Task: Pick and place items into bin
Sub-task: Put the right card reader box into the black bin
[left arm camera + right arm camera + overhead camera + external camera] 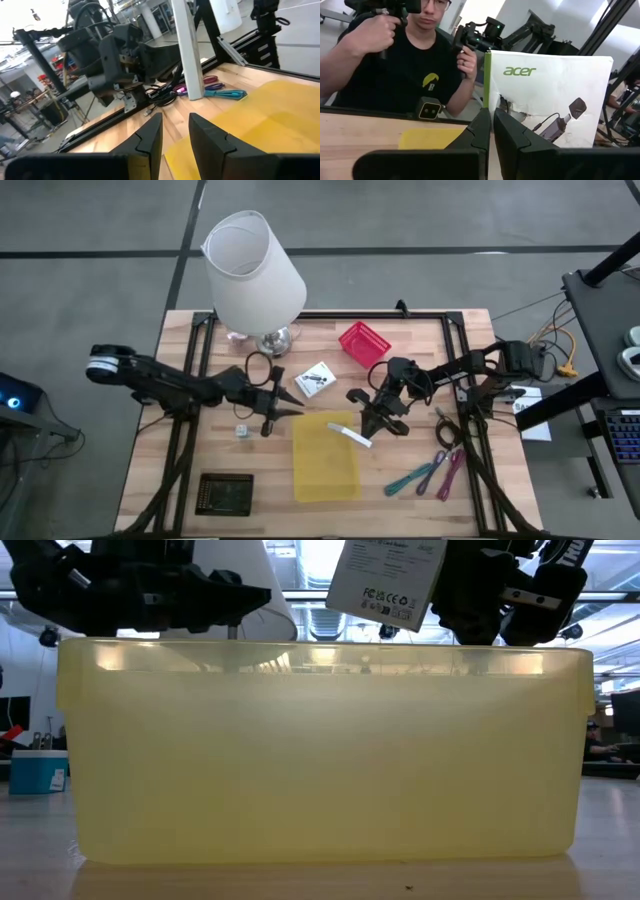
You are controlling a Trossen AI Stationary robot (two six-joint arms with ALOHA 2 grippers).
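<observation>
The shallow yellow translucent plastic bin (325,460) lies open from above near the worktop's front edge; the tall white lampshade (254,268) blocks the back-left corner.

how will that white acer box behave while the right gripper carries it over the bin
The acer box looks like thin cardboard, so probably light. The right gripper pinches only one edge, so the flat box may swing or twist. It hangs tilted above the yellow bin in the low view, and its torn face suggests it creases easily.

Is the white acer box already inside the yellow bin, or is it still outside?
Outside. The right hand, shut on the white acer box, holds it above the yellow bin's rim, as the low view shows.
</observation>
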